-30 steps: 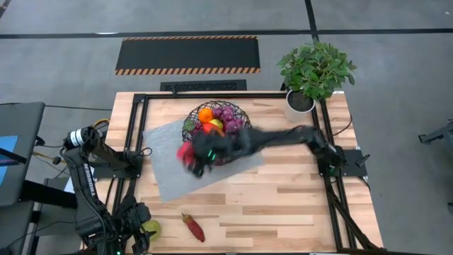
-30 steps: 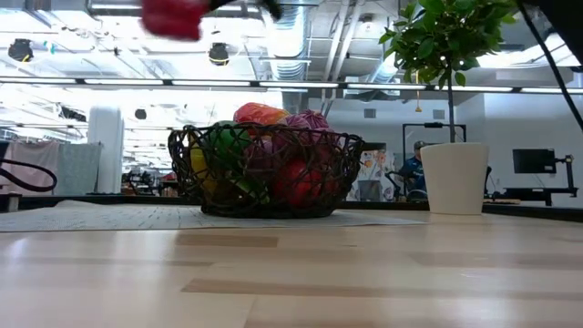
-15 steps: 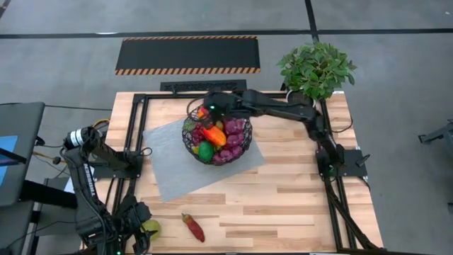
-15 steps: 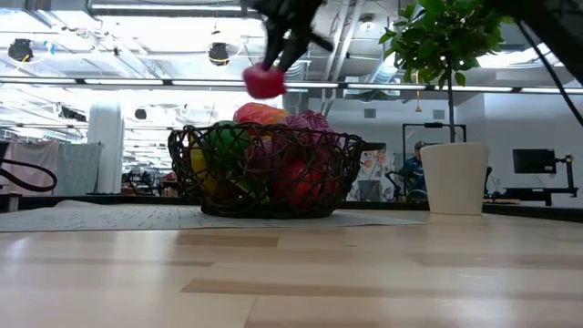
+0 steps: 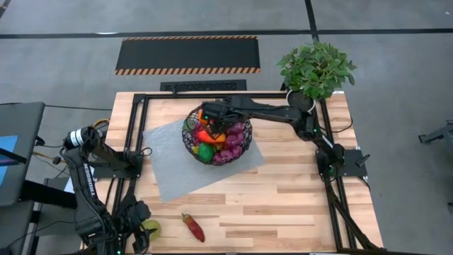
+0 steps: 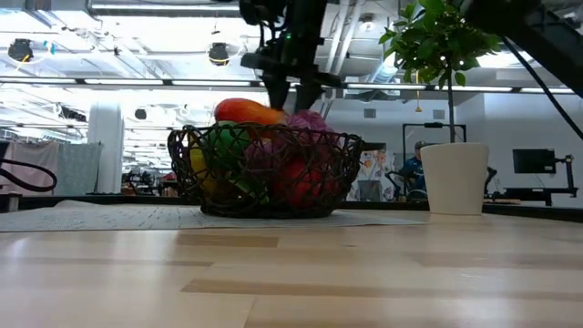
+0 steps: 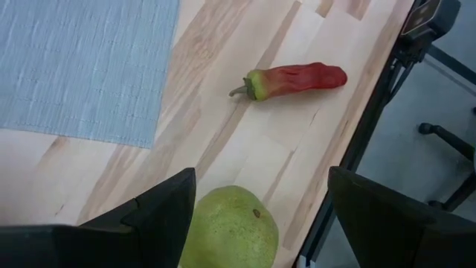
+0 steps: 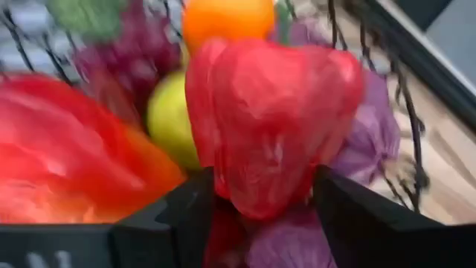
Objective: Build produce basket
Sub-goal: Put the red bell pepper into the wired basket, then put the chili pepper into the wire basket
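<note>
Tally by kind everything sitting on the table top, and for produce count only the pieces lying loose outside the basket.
Wire basket: 1
Potted plant: 1
Grey mat: 1
Red pepper: 1
Green fruit: 1
Total: 5

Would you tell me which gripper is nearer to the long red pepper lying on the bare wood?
Left. The left gripper sits at the table's near corner beside the long red pepper; the right gripper is over the basket.
</note>
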Controlling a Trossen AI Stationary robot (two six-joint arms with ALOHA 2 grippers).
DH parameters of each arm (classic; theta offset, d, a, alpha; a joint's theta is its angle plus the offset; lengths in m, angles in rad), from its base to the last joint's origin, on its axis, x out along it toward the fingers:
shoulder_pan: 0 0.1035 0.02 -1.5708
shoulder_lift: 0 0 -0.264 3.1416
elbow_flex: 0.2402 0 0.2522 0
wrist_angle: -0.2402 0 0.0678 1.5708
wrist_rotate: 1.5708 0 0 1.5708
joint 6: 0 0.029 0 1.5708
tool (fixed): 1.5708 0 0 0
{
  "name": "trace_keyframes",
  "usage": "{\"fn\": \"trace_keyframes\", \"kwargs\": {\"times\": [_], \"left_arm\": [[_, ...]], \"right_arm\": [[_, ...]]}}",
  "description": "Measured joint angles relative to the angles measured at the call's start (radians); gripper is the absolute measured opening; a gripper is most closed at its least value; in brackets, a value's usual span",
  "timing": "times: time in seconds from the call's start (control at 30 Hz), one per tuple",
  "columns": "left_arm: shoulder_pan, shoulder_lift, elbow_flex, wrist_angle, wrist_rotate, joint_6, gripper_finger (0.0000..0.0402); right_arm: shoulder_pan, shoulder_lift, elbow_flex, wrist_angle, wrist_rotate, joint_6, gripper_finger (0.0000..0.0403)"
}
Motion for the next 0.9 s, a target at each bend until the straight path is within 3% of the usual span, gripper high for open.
{"fn": "trace_keyframes", "kwargs": {"times": [0.2,0.43,0.7,0.9], "left_arm": [[0.0,0.0,0.0,-0.009,0.005,-0.007,0.029],[0.0,0.0,0.0,-0.02,0.006,-0.009,0.029],[0.0,0.0,0.0,-0.015,0.006,-0.038,0.029],[0.001,0.0,0.0,-0.018,0.004,-0.048,0.029]], "right_arm": [[0.003,-0.04,-0.001,0.001,-0.01,-0.039,0.0279],[0.049,-0.137,0.001,0.003,-0.012,-0.006,0.0291],[0.331,-0.102,0.0,0.209,-0.013,0.062,0.0292],[0.557,0.043,0.001,0.571,0.014,0.102,0.0292]]}}
